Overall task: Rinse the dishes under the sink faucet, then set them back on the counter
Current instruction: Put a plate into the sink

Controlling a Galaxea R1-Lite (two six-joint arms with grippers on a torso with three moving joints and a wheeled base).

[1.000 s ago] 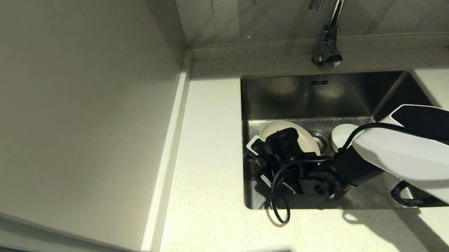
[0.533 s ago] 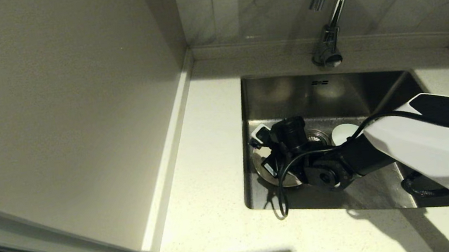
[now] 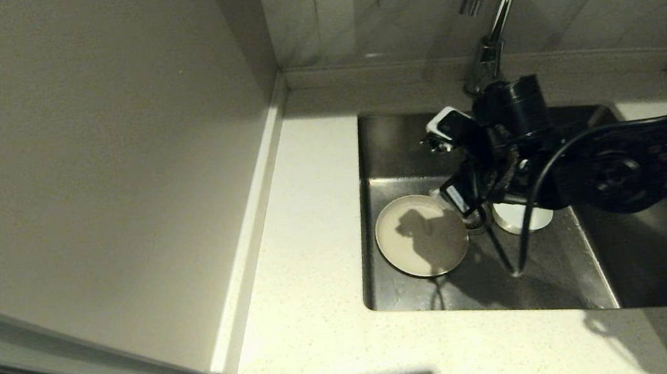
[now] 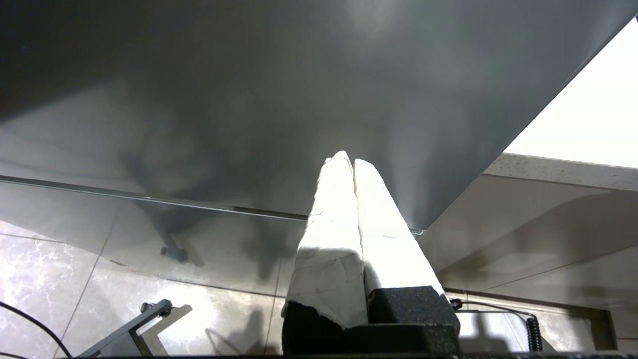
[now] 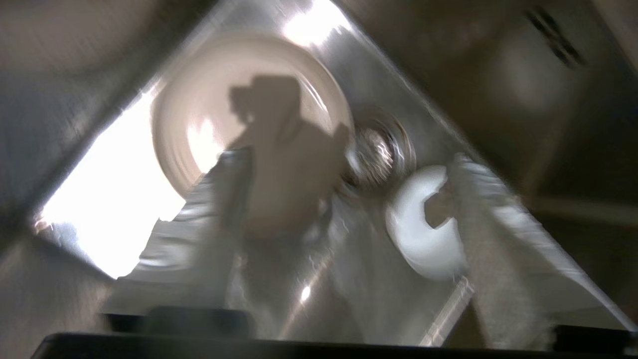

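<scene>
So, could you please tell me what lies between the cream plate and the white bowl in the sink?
The round metal drain strainer sits between the cream plate and the white bowl; the right wrist view shows it best.

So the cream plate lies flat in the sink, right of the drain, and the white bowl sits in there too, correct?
Not quite: the head view shows the cream plate flat in the sink left of the drain, not right. The white bowl is in there too, on the drain's other side.

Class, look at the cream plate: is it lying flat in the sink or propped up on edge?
Lying flat. The cream plate rests face up on the floor of the sink, its whole round face showing, nothing gripping it.
</scene>
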